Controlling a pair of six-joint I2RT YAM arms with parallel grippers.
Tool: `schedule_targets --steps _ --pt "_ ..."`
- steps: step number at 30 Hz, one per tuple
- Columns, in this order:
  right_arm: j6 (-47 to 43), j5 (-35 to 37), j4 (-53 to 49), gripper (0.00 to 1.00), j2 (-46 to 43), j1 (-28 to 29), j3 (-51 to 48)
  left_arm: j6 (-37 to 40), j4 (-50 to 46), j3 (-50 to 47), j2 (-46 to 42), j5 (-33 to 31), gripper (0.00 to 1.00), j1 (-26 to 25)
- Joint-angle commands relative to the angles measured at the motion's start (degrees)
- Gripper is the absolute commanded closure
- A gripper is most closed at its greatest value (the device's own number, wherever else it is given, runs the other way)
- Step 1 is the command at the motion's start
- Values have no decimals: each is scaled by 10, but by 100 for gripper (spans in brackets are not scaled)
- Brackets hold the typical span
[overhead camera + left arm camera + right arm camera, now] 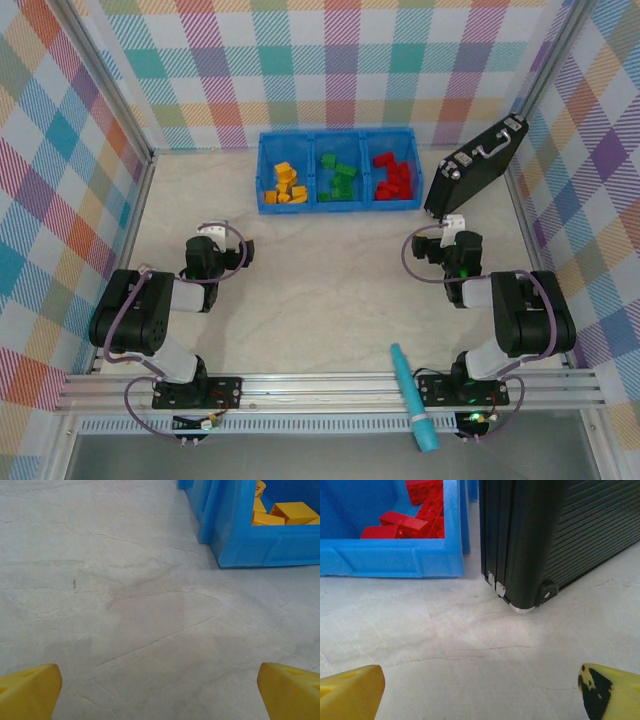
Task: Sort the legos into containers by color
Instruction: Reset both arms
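Nearest the camera, a teal marker-like tool (412,398) lies across the metal rail (300,385), behind the right gripper (450,240) and just beside that arm's base. The left gripper (218,245) hovers low over the pale table (330,300), its yellow fingertips (30,690) spread wide apart with nothing between them. The right gripper is likewise released, its fingertips (352,690) at the outer edges of its wrist view and bare table between them. Ahead of the left gripper (160,694) and off to its right stands the blue tray (260,545), its near corner showing yellow bricks (292,512) inside. Ahead of the right gripper (480,692) and to its left is the other end of the tray (390,560), holding red bricks (415,522). Directly ahead of it, just beside the tray, a black case (545,535) stands on edge. From above, the tray (338,208) sits farther out than both grippers and between them, with yellow bricks (285,185) in the left compartment, green bricks (340,180) in the middle and red bricks (392,175) in the right. The black case (475,170) stands at an angle beyond the right gripper.
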Motion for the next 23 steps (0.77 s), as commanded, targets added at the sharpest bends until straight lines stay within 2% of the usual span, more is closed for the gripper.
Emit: schedule_targets --steps 1,23 --pt "22 -29 1 1 2 -8 19 6 23 9 -1 11 0 6" --pt "19 -27 3 1 -3 -7 16 5 22 9 -1 11 0 7"
